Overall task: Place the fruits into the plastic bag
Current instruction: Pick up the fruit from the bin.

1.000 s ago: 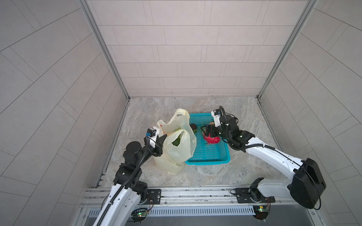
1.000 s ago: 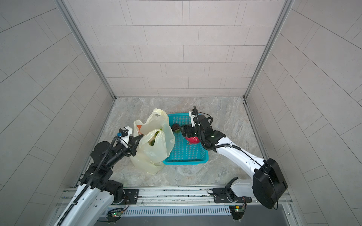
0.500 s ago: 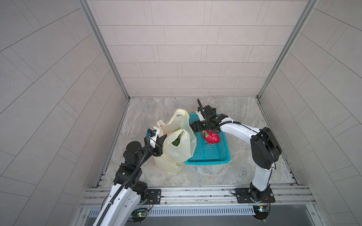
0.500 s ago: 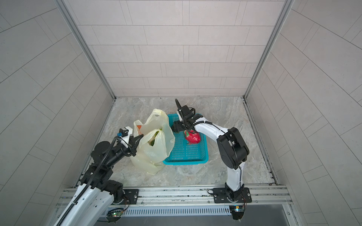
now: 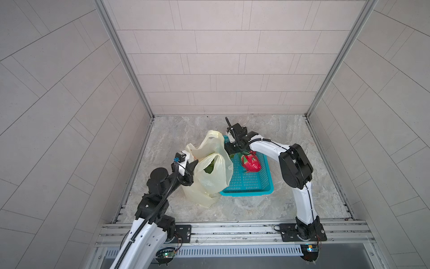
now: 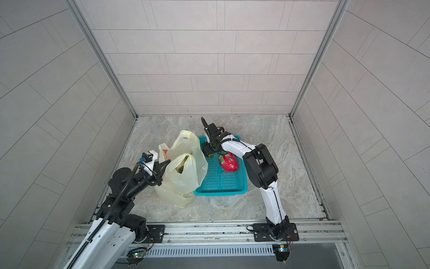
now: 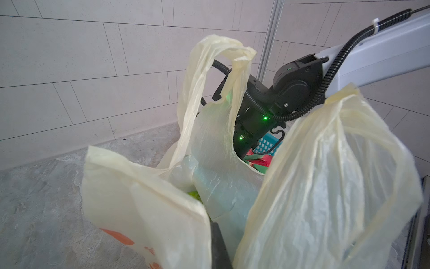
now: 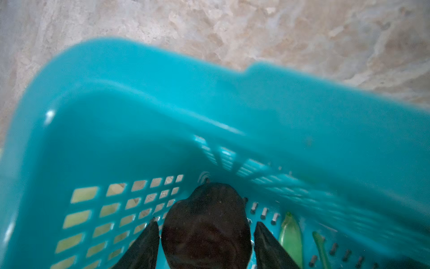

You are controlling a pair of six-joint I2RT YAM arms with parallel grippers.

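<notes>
Left gripper (image 5: 191,165): pressed together on the rim of the plastic bag (image 5: 211,179), holding its mouth up and open. The bag stands on the marble table, touching the left side of the teal basket (image 5: 246,192). A dark green fruit (image 5: 210,166) shows through the mouth in both top views, so part of the load is already in. Right gripper (image 8: 206,223): down in the basket's far-left corner, jaws spread on either side of a blackish oval fruit (image 8: 204,242), close to its skin. A sliver of basket shows beside one finger, so I judge no firm grip yet, and the fruit lies on the basket floor. Further right, a red dragon fruit (image 5: 250,163) lies loose in the basket, apart from the gripper. Step in hand: picking up the blackish fruit. Next move calls for clamping it, lifting it clear of the basket wall, and carrying it left over the bag's mouth without snagging a handle. Only the right wrist view shows the blackish fruit; from above the wrist hides it. Both top views and the left wrist view show the bag's gape between its two handles.
</notes>
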